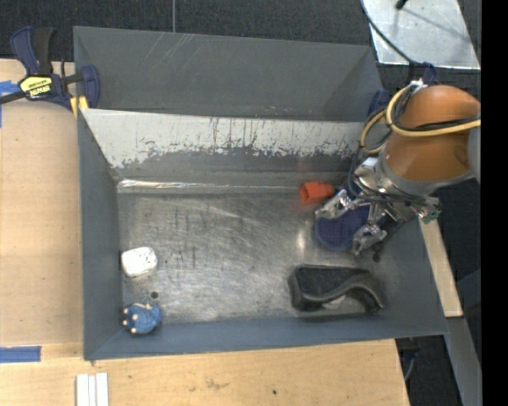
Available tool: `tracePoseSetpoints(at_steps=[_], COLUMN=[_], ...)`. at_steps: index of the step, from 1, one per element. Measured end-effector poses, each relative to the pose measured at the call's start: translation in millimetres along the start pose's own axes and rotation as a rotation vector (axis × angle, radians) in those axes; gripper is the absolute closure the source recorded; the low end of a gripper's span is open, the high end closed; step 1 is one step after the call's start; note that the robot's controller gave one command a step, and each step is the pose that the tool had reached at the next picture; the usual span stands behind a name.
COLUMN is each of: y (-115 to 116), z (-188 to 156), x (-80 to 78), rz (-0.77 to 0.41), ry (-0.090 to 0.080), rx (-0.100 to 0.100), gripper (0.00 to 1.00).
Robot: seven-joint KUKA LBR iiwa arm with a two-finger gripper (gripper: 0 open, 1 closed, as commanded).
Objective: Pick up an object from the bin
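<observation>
My gripper [356, 221] is low at the right side of the bin, open, with one finger [342, 201] on the far side and the other [369, 240] on the near side of a dark blue soft lump [332, 229] that lies on the floor. The lump sits partly between the fingers; whether they touch it I cannot tell. A small orange block [316, 193] lies just behind the lump, against the back wall. A black and grey curved thing [334, 290] lies in front of the gripper near the front wall.
A white rounded thing [139, 261] and a small blue toy [141, 317] lie in the front left corner. The arm's orange cover hangs over the bin's right wall.
</observation>
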State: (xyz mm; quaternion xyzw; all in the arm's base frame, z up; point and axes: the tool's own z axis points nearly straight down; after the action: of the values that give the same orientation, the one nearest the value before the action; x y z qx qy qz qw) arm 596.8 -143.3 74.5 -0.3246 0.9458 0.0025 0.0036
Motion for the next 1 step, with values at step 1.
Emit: tracePoseSetpoints(at_steps=[1], y=[21.9], z=[-26.4], x=[14.8], rz=[0.021], ry=[0.005], rx=[0.003], gripper=[1.0])
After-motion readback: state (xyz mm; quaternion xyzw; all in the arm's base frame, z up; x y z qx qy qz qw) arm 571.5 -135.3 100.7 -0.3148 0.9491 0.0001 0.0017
